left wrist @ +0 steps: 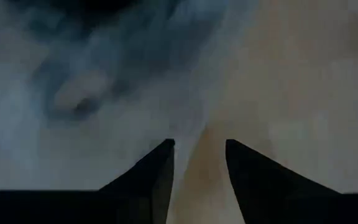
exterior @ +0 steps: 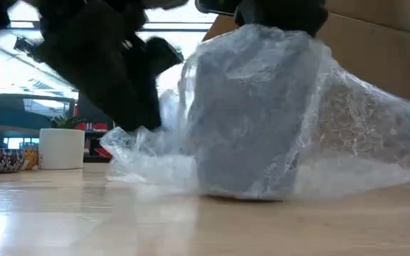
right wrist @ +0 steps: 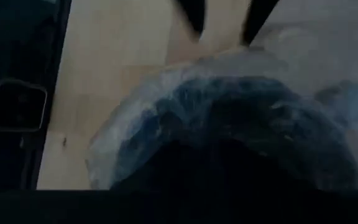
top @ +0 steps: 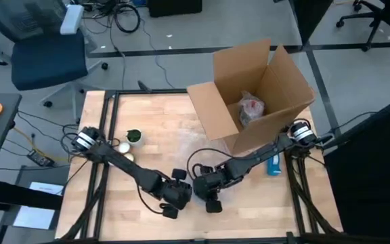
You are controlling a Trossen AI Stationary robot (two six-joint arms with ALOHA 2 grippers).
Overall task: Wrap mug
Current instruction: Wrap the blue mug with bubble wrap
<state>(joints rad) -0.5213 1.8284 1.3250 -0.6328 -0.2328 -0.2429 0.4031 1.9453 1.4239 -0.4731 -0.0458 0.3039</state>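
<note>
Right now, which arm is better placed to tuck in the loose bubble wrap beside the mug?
Probably the left. The left gripper is open at the loose bubble wrap beside the mug. The right gripper sits directly over the mug, apparently steadying it.

Both arms are stretched low across the table toward its front edge. The left gripper (top: 177, 196) is held near the front middle, fingers (left wrist: 151, 174) parted slightly. The right gripper (top: 208, 186) is set just beside it, fingers hidden.
</note>
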